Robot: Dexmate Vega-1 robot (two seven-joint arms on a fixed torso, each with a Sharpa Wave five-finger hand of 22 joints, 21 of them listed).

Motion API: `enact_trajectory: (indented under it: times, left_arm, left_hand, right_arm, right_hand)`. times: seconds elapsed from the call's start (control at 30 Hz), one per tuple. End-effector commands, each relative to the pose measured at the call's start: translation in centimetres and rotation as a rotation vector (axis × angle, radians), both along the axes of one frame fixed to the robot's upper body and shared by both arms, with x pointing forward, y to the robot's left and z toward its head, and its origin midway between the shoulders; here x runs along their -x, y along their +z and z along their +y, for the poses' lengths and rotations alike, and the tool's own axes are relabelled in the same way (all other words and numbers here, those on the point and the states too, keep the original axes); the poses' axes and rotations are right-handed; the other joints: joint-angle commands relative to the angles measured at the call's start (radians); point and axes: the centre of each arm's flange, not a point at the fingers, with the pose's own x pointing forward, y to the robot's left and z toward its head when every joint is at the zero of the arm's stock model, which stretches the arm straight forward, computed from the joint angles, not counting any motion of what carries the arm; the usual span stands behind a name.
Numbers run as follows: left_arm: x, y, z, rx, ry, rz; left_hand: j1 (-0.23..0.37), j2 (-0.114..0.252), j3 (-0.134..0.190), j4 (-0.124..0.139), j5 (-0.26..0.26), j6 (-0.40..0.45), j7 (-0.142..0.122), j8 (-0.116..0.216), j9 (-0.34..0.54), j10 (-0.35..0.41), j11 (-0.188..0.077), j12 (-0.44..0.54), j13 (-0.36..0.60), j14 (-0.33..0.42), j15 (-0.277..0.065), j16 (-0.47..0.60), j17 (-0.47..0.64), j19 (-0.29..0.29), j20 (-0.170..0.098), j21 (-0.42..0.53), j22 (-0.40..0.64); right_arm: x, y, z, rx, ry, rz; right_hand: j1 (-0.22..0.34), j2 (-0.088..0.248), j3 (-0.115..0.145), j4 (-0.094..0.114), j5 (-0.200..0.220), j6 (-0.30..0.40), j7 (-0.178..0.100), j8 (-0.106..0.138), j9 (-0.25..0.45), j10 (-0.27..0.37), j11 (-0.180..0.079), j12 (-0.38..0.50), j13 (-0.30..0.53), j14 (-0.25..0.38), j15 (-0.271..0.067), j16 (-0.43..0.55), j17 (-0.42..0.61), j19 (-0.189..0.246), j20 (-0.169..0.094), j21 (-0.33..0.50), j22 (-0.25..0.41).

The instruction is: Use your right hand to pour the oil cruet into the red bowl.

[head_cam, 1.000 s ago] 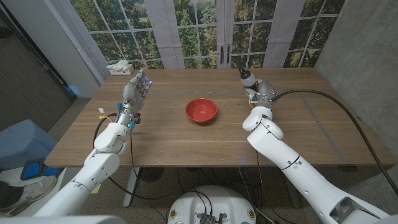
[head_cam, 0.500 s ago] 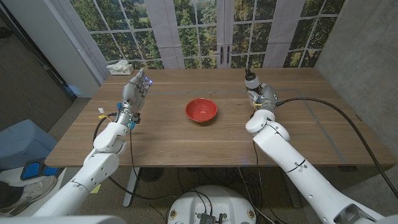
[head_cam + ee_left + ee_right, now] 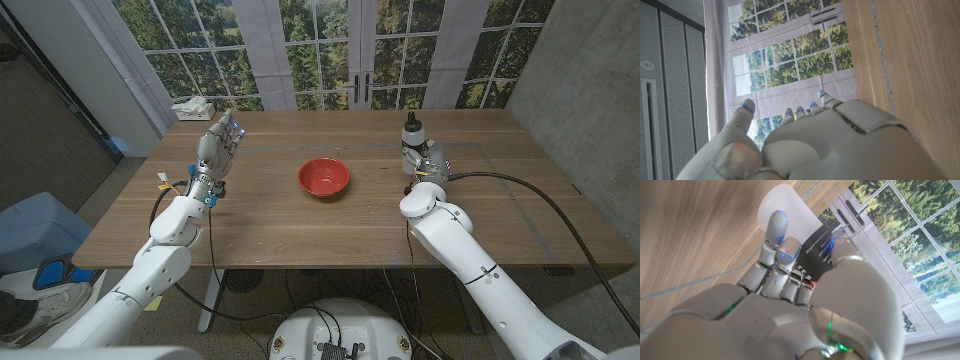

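Observation:
The red bowl [image 3: 323, 177] sits on the wooden table [image 3: 300, 230] near its middle, and nothing shows inside it. The oil cruet [image 3: 411, 130], a clear bottle with a black label and dark spout, stands about upright well to the right of the bowl. My right hand [image 3: 427, 158] grips it from the near side. In the right wrist view the fingers [image 3: 775, 255] of my right hand [image 3: 805, 305] wrap around the cruet [image 3: 782, 205]. My left hand [image 3: 215, 148] is raised at the table's left with fingers apart and holds nothing. In the left wrist view it [image 3: 830, 140] shows its palm side.
A white box-like object [image 3: 193, 106] lies at the table's far left corner. A black cable [image 3: 540, 185] arcs over the right side of the table. Glass doors stand behind the far edge.
My right hand has carried the cruet to the right, away from the bowl, and the cruet has gone from tilted to about upright. The left hand has not moved.

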Motion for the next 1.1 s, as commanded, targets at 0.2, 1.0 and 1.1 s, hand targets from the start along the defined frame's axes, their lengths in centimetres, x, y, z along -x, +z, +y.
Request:
enact_trajectory:
  times: [0.2, 1.0, 1.1]
  left_arm:
    - [-0.3, 0.4, -0.2, -0.009, -0.001, 0.005]
    - [-1.2, 0.7, -0.2, -0.011, -0.005, 0.019]
    - [-1.2, 0.7, -0.2, -0.012, -0.005, 0.019]
  left_hand:
    - [0.004, 0.019, 0.005, -0.009, 0.0, 0.0, -0.005, 0.005, 0.003, -0.062, -0.005, 0.002, 0.002, -0.077, -0.094, 0.001, 0.002, 0.0, -0.041, 0.001, 0.002]
    - [0.001, 0.02, 0.003, -0.013, 0.0, 0.0, -0.004, 0.004, 0.003, -0.062, -0.005, 0.002, 0.002, -0.078, -0.094, 0.001, 0.003, -0.001, -0.041, 0.001, 0.002]
    - [0.001, 0.02, 0.003, -0.013, 0.0, 0.0, -0.005, 0.004, 0.003, -0.062, -0.004, 0.002, 0.002, -0.078, -0.094, 0.001, 0.003, -0.001, -0.041, 0.001, 0.002]
  right_arm:
    - [-0.4, -2.0, -1.2, -0.131, 0.016, -0.061]
    - [-1.7, -4.3, -1.6, -0.191, -0.008, -0.04]
    - [-1.8, -4.3, -1.6, -0.186, -0.015, -0.035]
  right_hand:
    - [-0.015, 0.029, 0.019, 0.006, 0.004, -0.001, 0.004, 0.003, 0.0, 0.003, 0.01, 0.004, 0.001, -0.008, 0.0, -0.007, 0.001, -0.005, -0.091, -0.003, 0.004]
    - [-0.019, 0.03, 0.023, 0.005, 0.003, 0.0, 0.007, 0.001, -0.001, -0.003, 0.013, 0.001, -0.002, -0.017, 0.0, -0.016, 0.001, -0.011, -0.091, -0.009, 0.004]
    - [-0.021, 0.03, 0.024, 0.005, 0.002, -0.001, 0.007, 0.001, -0.001, -0.003, 0.016, 0.002, -0.003, -0.018, 0.0, -0.017, 0.001, -0.012, -0.091, -0.009, 0.004]
